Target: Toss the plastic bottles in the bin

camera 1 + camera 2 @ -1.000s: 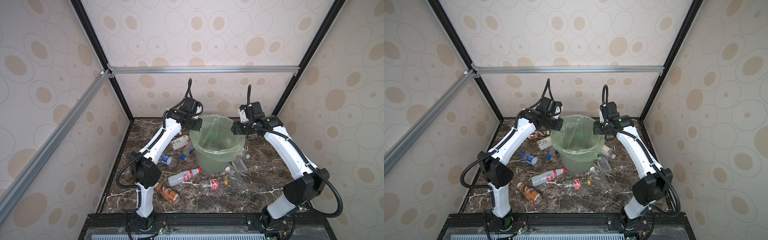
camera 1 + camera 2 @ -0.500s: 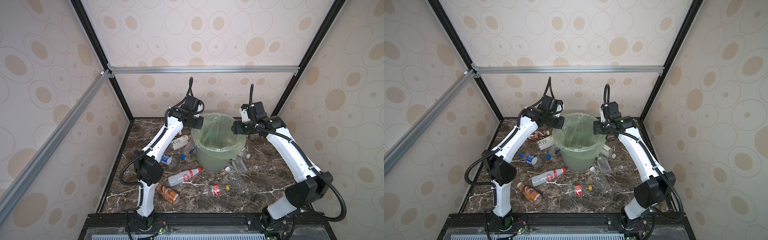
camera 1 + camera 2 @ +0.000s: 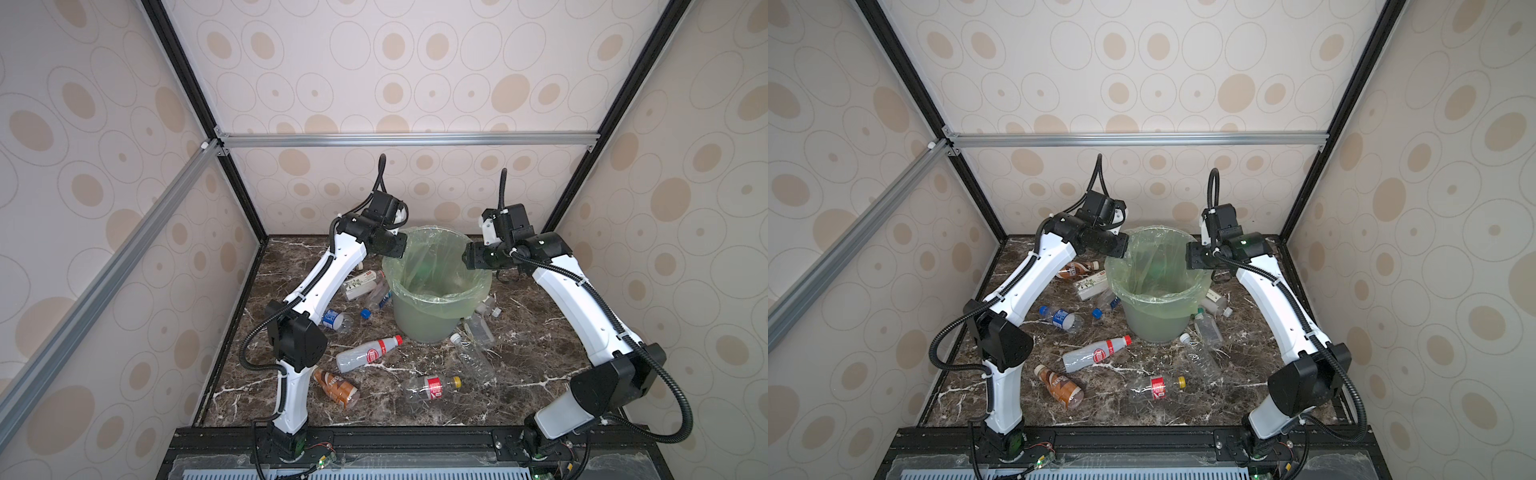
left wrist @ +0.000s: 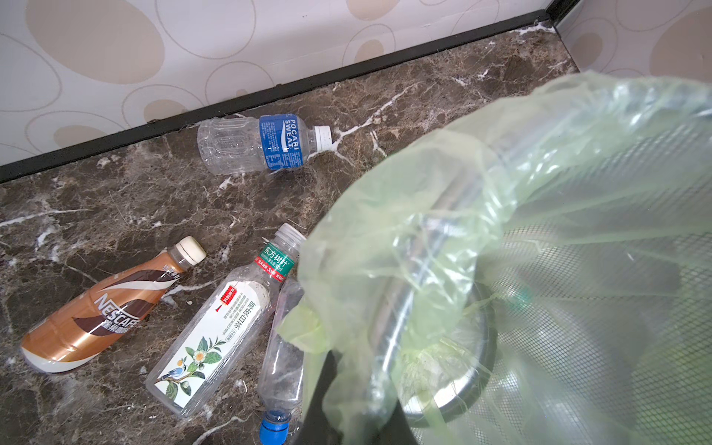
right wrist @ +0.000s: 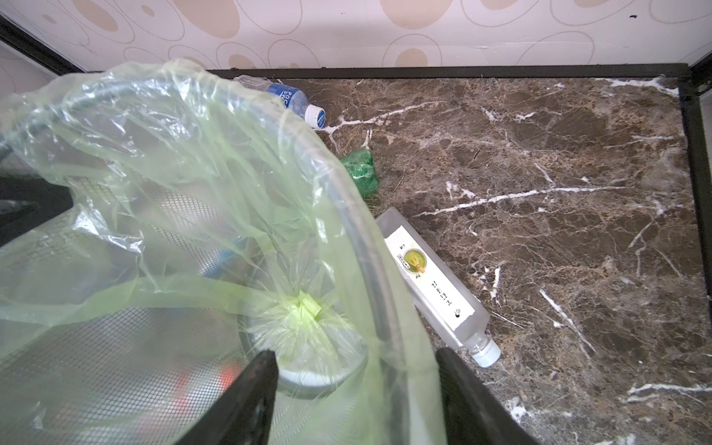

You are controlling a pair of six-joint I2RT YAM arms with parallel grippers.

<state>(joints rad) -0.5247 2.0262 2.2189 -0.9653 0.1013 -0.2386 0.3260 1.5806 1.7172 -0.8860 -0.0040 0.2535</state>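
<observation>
The marble tabletop [image 3: 540, 345] carries everything. The bin [image 3: 419, 320], lined with a thin green bag [image 4: 424, 239] folded over its rim, stands upright in the middle, where both arms can reach it. The plastic bottles [image 3: 365, 359] lie loose around its foot; none is held and none is plainly inside.

The left gripper [image 3: 399, 249] sits at the rim on its own side, jaws closed with the bag draped over them. Whether they nip the film I cannot tell; it probably steadies the bin. The right gripper [image 5: 354, 354] straddles the opposite rim, jaws apart, gripping nothing.

Close by lie a Pocari Sweat bottle [image 4: 266, 143], a Nescafé bottle [image 4: 108, 308] and a crushed green bottle [image 5: 360, 171].

Against a second ago, the right jaws have widened, the bin has barely shifted, and the red-labelled bottle [image 3: 432, 385] has rolled nearer the front edge.
</observation>
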